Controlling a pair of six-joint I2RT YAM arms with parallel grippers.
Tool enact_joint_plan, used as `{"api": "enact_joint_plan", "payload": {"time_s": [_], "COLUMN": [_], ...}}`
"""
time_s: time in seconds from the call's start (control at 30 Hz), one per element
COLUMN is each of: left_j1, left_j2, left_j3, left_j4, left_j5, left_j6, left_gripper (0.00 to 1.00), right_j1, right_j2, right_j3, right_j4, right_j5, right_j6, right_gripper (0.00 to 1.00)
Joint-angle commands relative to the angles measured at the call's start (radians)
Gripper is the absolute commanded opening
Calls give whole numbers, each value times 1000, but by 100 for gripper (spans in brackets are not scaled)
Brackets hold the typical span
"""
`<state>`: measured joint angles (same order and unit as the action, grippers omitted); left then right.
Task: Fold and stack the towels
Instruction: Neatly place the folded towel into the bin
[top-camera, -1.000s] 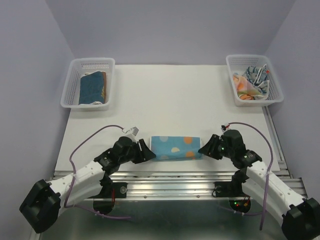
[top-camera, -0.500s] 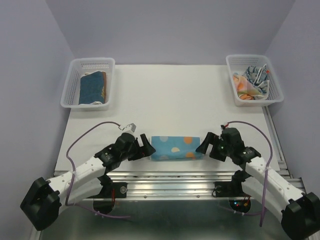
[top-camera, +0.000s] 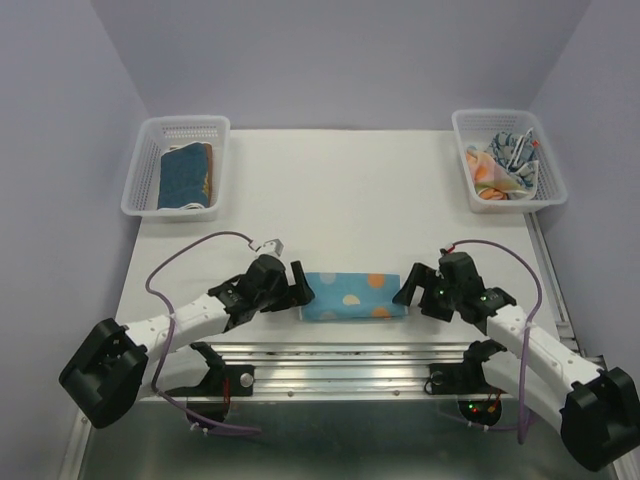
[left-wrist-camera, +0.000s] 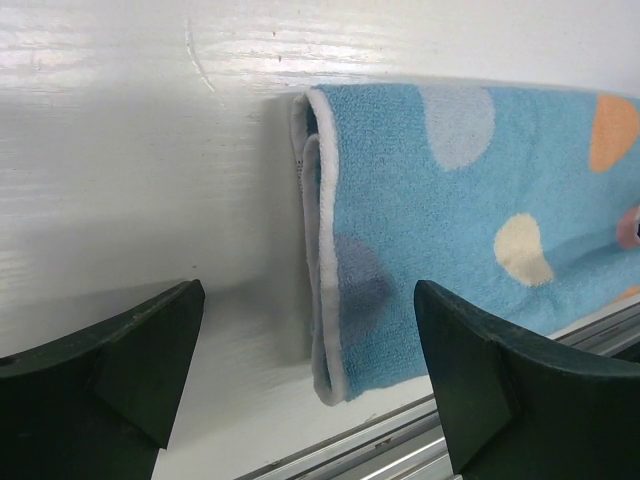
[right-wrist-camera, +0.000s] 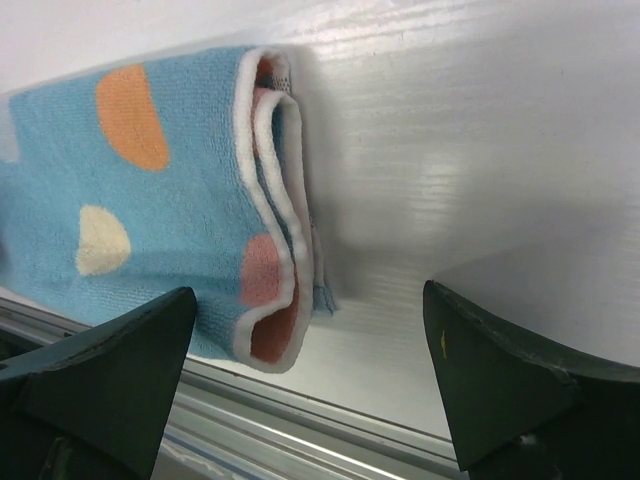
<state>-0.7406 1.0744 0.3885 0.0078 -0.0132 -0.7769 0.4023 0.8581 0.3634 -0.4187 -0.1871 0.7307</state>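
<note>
Gripper jaws stand spread wide on both arms, holding nothing. The left gripper (top-camera: 297, 285) sits just beside the left end of a folded blue polka-dot towel (top-camera: 350, 295), and the right gripper (top-camera: 408, 288) sits just beside its right end. The towel lies as a long strip at the near edge of the table (top-camera: 340, 190), close to the metal rail (top-camera: 350, 350).

Farther back, a left basket (top-camera: 148, 195) holds folded towels (top-camera: 185, 178) and a right basket (top-camera: 552, 192) holds crumpled towels (top-camera: 505, 165).

Likely risks: the layers gape at the right end, so a pinch catching only the top layer could peel the fold open. A push toward the arms could slide the strip onto the rail.

The wrist views show the stacked layers, white hems and a pink underside. The overhead view shows only a flat strip, yet it alone shows both baskets.
</note>
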Motion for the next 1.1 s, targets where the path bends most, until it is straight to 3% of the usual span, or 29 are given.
{"api": "enact_joint_plan", "payload": {"time_s": [0.0,0.1,0.23,0.43,0.47,0.6,0.7,0.77,0.9,1.07], "left_j1": [-14,-29,-60,-120,-132,-175,-212,-227,-229,-220], "left_j2": [51,87,143,243,255,323,383,397,400,398], "left_j3": [38,58,82,119,131,180,226,257,326,417], "left_j4": [20,26,24,-32,-46,-103,-152,-169,-279,-361], "left_j5": [-11,-13,-13,-80,-97,-183,-241,-289,-537,-701], "left_j6": [37,47,54,41,30,16,11,10,-10,33], "left_gripper": [99,98,89,57,47,32,0,0,0,0], "right_j1": [20,32,52,53,53,53,52,52,53,53], "right_j2": [-34,-39,-45,-137,-148,-185,-198,-205,-231,-246], "right_j3": [-40,-41,-34,-26,-24,-23,-9,-1,16,35], "right_j4": [-37,-46,-54,-40,-40,-48,-46,-37,9,96], "right_j5": [30,32,72,87,90,106,135,149,216,222], "right_j6": [47,55,67,73,76,82,79,82,125,133], "right_gripper": [100,100,100,100,100,100,100,100,100,100]}}
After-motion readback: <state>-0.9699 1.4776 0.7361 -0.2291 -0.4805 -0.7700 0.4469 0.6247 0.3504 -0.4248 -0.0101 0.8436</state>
